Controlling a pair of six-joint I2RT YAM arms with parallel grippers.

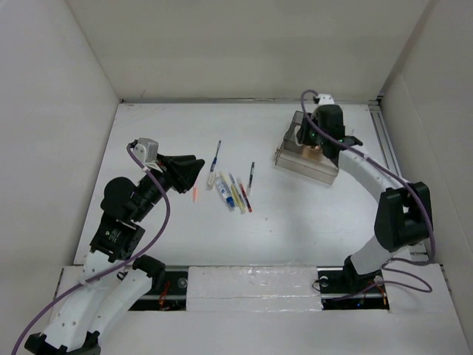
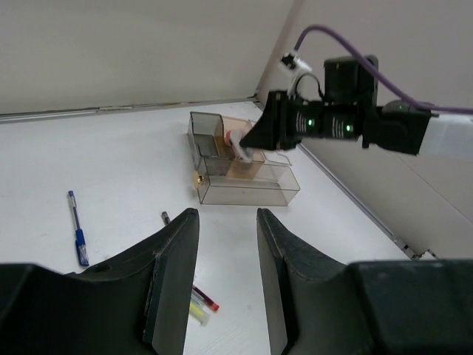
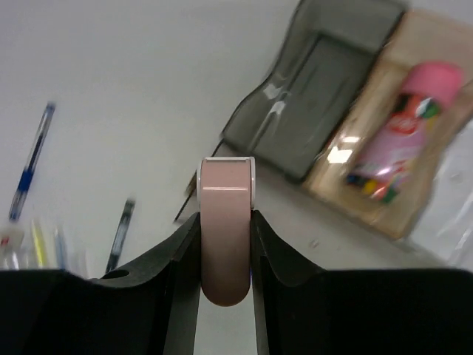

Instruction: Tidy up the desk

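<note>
Two pincers, two states. The right pincer point(image 3: 225, 222) is clenched on a pink piece point(image 3: 226, 185), flat with a rounded end, standing on edge between the pads; what it is cannot be told. It hangs over the clear tray point(image 1: 307, 168), whose compartments lie ahead and to the right in the wrist view. A pink bottle point(image 3: 414, 126) already lies in the tan one. The drop probably turns on that offset, and the right arm is much the nearer.

The left pincer point(image 2: 228, 222) is released and holds nothing. It hovers just left of the pens point(image 1: 233, 194), whose long axes run roughly near to far. A blue pen point(image 1: 216, 159) and a dark pen point(image 1: 251, 177) lie beside the cluster. By position, the left arm looks best placed for these.

Below both arms the tabletop point(image 1: 295, 237) spreads from the bases to the back wall: white, matte and flat, walled by white panels, with a metal rail point(image 1: 382, 140) along its right edge.
</note>
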